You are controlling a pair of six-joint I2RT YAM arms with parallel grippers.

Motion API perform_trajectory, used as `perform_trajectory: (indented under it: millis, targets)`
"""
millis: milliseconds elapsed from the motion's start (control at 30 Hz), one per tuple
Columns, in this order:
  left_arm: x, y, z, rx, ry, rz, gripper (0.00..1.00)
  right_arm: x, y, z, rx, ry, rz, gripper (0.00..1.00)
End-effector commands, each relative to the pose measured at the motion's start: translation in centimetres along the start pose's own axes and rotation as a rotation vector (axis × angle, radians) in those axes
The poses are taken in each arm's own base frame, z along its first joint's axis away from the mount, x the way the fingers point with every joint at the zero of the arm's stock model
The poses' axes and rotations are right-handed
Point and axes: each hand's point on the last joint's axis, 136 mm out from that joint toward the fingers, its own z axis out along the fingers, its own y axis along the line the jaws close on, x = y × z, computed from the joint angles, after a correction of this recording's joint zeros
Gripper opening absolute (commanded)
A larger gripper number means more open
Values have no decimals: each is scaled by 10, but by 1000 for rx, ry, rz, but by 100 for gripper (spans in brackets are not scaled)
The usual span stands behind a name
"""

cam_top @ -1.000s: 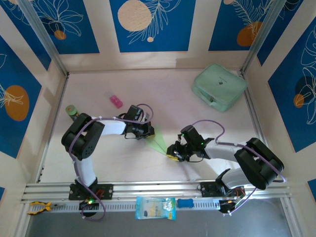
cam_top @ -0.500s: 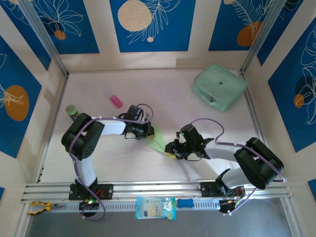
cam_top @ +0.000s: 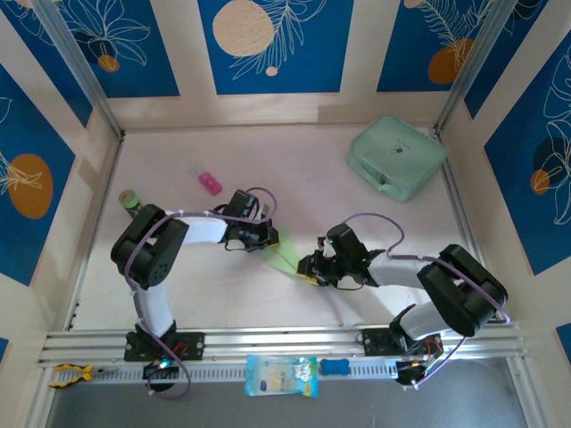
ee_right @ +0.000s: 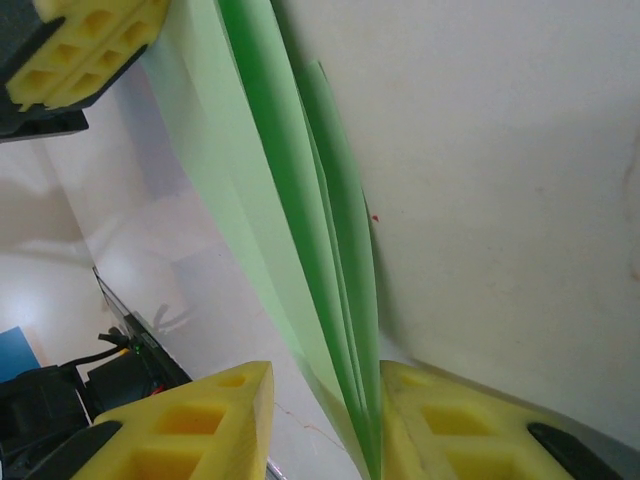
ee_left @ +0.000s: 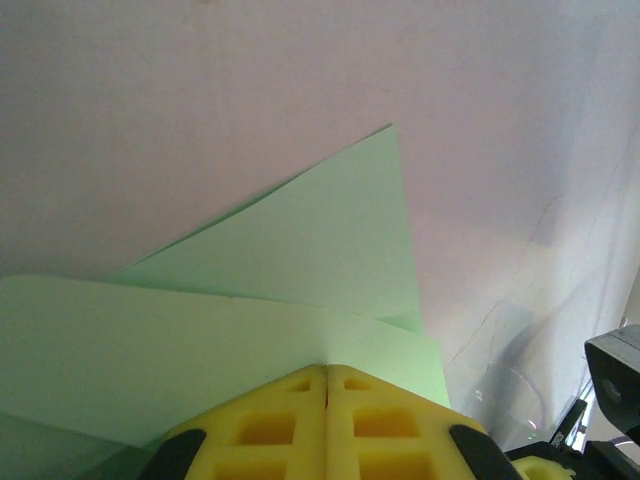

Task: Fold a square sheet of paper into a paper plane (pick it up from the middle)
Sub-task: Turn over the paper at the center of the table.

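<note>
Left gripper (ee_left: 327, 372): clenched on one end of the paper plane (cam_top: 285, 254), yellow pads pressed flat together with the pale-green sheet fanning out past them.
Right gripper (ee_right: 320, 385): released, jaws partly apart; the folded green layers run down between the two fingers and lie against one of them, with a gap to the other.
Paper plane: near the middle of the table (cam_top: 223, 285), between the two grippers, well apart from the mint case (cam_top: 397, 156) in the far right corner.
Change since a second ago: right gripper nudged a little left and further from the bases, so closer in on the paper's tip; right elbow shifted slightly left too. Left arm, paper and mint case unchanged.
Top view: both arms bent inward toward each other, the paper a small green wedge between them; pink item (cam_top: 210, 183) to the far left of it.
Left wrist view: a pointed triangular flap sticking out from under a broader layer — one crisp corner aimed away from the pads.
Right wrist view: several thin stacked folds seen edge-on, and the left arm's yellow fingers (ee_right: 70, 50) at the paper's far end.
</note>
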Motion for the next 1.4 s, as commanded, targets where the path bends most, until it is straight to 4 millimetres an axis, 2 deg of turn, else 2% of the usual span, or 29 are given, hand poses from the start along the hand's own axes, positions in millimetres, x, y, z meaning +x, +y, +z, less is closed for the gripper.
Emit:
perform_trajectory:
  millis: [0, 300, 1367]
  targets:
    - [10, 25, -1, -81, 26, -66, 4, 2, -3, 1, -8, 13, -15, 32]
    - [10, 25, -1, -79, 28, -67, 4, 3, -9, -1, -15, 12, -14, 31]
    - [7, 21, -2, -67, 24, -66, 4, 4, -2, -2, -61, 35, -55, 27]
